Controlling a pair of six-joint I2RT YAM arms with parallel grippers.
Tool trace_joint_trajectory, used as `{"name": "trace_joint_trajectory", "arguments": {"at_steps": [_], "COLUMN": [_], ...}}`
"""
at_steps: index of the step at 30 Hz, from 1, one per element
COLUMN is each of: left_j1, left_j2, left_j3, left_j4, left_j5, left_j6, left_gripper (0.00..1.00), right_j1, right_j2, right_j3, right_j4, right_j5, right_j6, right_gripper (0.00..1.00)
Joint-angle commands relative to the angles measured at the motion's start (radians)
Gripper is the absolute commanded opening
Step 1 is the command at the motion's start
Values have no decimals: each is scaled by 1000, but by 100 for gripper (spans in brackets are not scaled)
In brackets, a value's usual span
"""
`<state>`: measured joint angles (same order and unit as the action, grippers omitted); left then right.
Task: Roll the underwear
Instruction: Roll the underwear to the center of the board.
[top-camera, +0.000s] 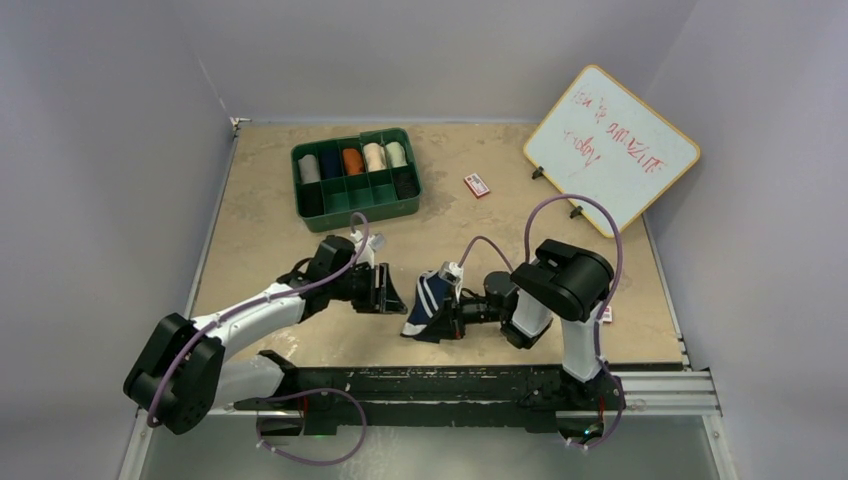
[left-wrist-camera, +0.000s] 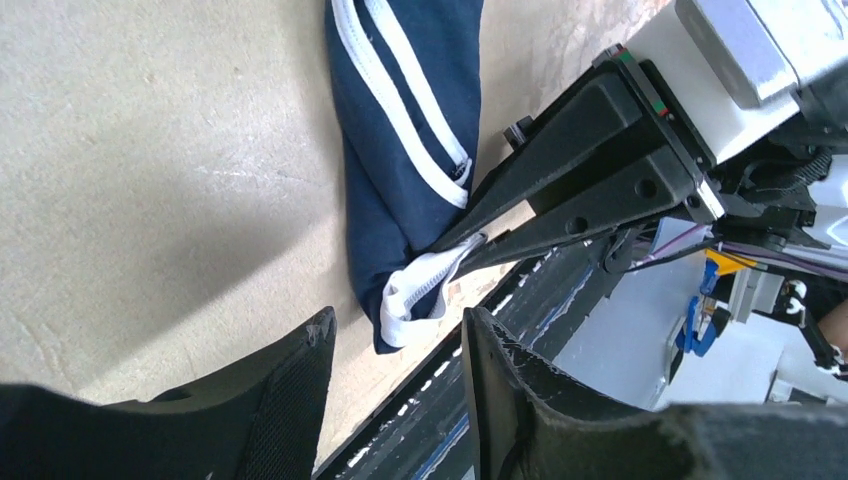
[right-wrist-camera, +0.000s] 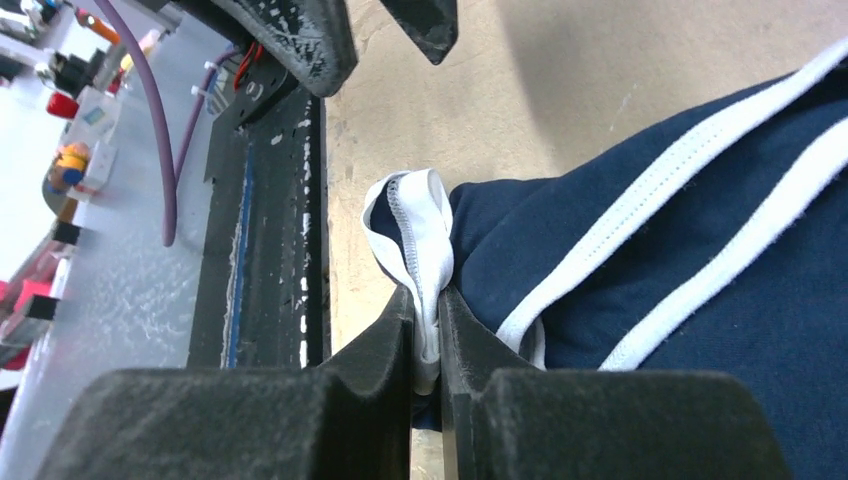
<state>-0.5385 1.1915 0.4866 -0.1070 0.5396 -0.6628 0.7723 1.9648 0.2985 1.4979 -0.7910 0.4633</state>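
Underwear: the navy underwear (top-camera: 428, 300) (left-wrist-camera: 400, 120) (right-wrist-camera: 700, 300) is soft knit cloth with 2 white stitched stripes, bunched into a loose, long fold on the bench (top-camera: 270, 200), near its front edge between the 2 arms.
Right end effector (top-camera: 455, 312) (left-wrist-camera: 445, 245) (right-wrist-camera: 427, 300): narrow, its black tapered fingers pinching the white ribbed edging at the cloth's near end.
Left end effector (top-camera: 390, 290) (left-wrist-camera: 400, 330): jaws apart, gripping nothing, textured pads just beside that white loop without touching it.
Bench: tan, mottled, stone-like surface.
Green tray (top-camera: 365, 212): rectangular plastic with compartments, holding rolled cloths in grey, navy, orange and cream.
Whiteboard (top-camera: 612, 148): tilted, with red scrawl.
Card (top-camera: 477, 184): small, red and white, lying flat.
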Motion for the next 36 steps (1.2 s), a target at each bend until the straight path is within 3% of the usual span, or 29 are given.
{"name": "trace_joint_trajectory", "arguments": {"at_steps": [1, 10, 21, 23, 27, 30, 33, 36], "left_j1": [-4, -46, -72, -73, -82, -87, -87, -86], "left_j2": [2, 48, 175, 175, 181, 177, 172, 171], "left_j3": [-32, -107, -78, -76, -62, -63, -61, -55], "left_j4": [91, 296, 352, 374, 394, 396, 375, 362], "left_j5": [85, 171, 166, 168, 189, 202, 204, 199], "left_j6": [-17, -42, -21, -28, -21, -9, 11, 24], "left_gripper": [47, 48, 46, 42, 22, 8, 1, 0], "right_j1": [-5, -9, -10, -10, -10, -10, -9, -9], "right_j2": [42, 62, 31, 25, 14, -9, -72, -171], "right_j3": [-46, -38, -42, -38, -38, -39, -38, -22], "right_j4": [214, 211, 176, 165, 152, 137, 88, -69], "right_j5": [54, 64, 77, 78, 83, 81, 76, 72], "right_j6": [104, 105, 82, 79, 73, 66, 46, 2], "right_gripper": [12, 15, 19, 19, 22, 31, 40, 51]}}
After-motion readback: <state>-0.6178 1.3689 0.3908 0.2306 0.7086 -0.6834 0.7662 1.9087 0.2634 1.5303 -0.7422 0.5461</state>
